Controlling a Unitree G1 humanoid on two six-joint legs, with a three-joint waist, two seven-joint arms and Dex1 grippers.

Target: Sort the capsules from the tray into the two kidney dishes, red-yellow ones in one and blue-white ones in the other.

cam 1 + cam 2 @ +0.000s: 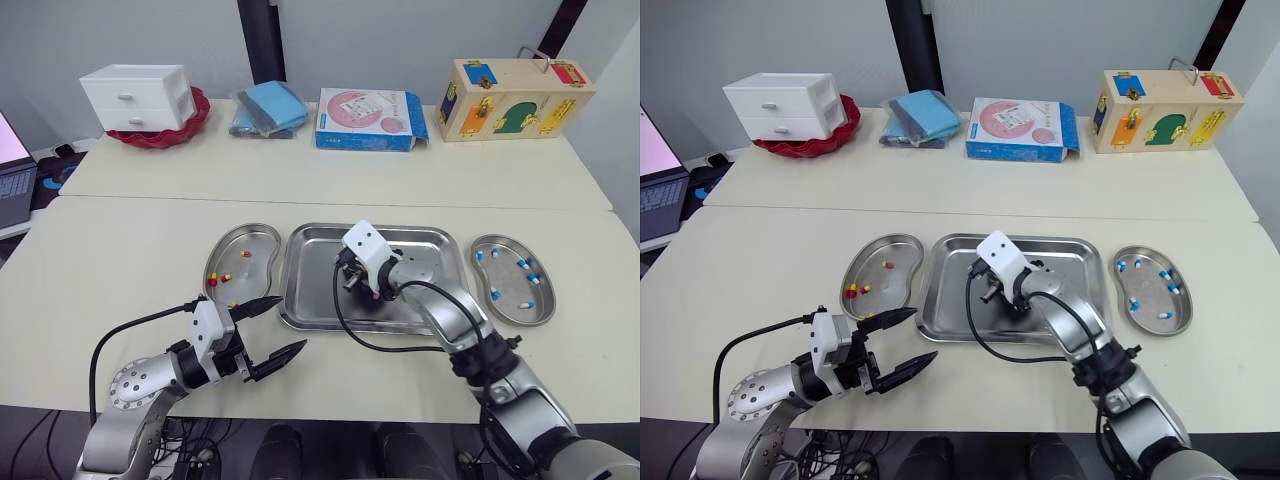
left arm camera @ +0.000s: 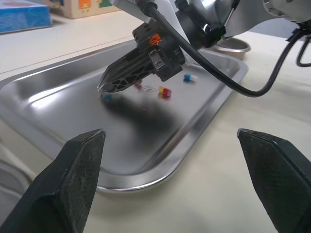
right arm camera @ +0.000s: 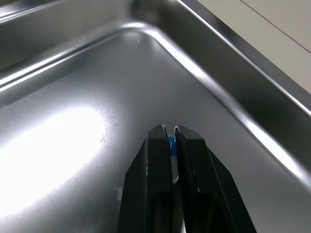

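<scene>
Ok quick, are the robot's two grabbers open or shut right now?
Left gripper: open, empty.
Right gripper: shut on a blue-white capsule.

Light: bright, even, indoor – coming from overhead.
Table (image 1: 130, 270): evenly lit, with only soft, faint shadows.
Tray (image 1: 320, 262): mirror-like; in the right wrist view a big white hotspot on the floor and a bright streak along the wall.
Right gripper (image 2: 103, 88): dark smeared shadow and reflection on the tray floor under it.
Blue capsule (image 3: 172, 144): in shade between the closed black fingers.
Dishes (image 1: 512, 300): mild sheen, no hard glare.
Laptop screen (image 1: 10, 140): glowing, washed out.
Edges: table lines bow slightly in the head views.
</scene>
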